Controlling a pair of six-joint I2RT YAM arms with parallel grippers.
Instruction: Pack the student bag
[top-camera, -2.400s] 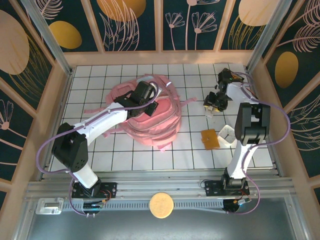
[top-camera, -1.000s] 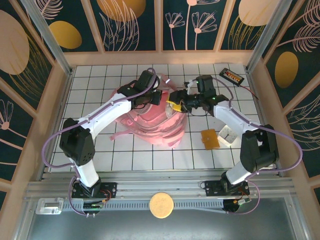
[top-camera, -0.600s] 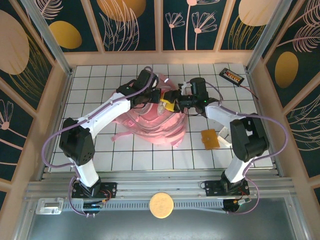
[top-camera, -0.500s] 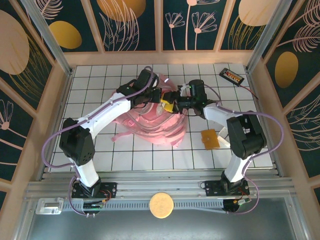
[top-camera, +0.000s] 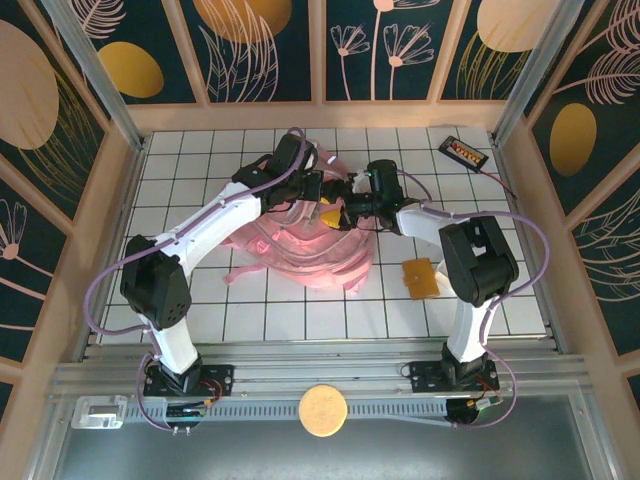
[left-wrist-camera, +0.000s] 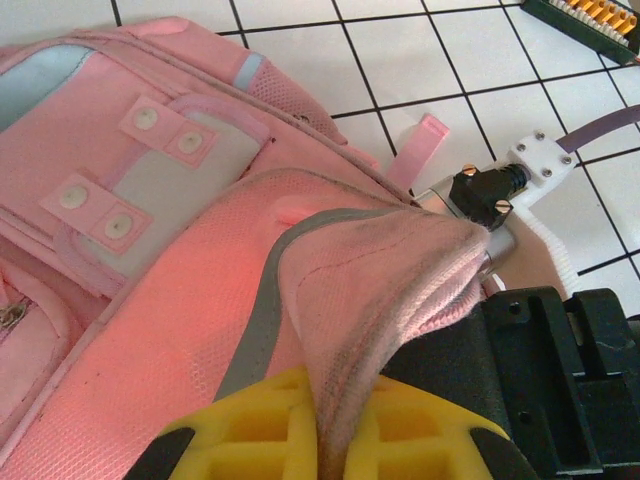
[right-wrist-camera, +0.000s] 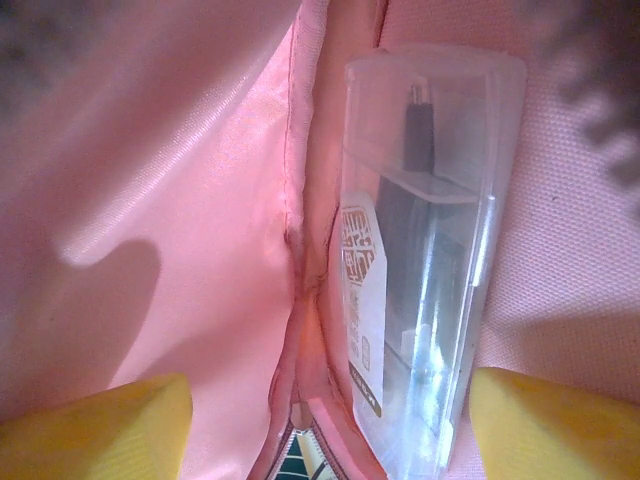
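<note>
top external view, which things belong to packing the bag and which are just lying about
In the job: student bag, clear plastic case inside it.
Lying about: orange card, black box, round cork disc.

This is a robot lab cell, staged rather than lived in. A left arm (top-camera: 210, 228) and a right arm (top-camera: 475, 265) are bolted to an aluminium rail (top-camera: 320, 372) along the near edge of a table (top-camera: 300, 320), which is white with a black grid. Purple cables (top-camera: 88, 300) loop along both arms. Wood-framed panels (top-camera: 265, 50), painted dark blue with gold ovals and pale flowers, wall in the left, far and right sides. 2 metal posts (top-camera: 95, 75) slant at the far corners.
</note>
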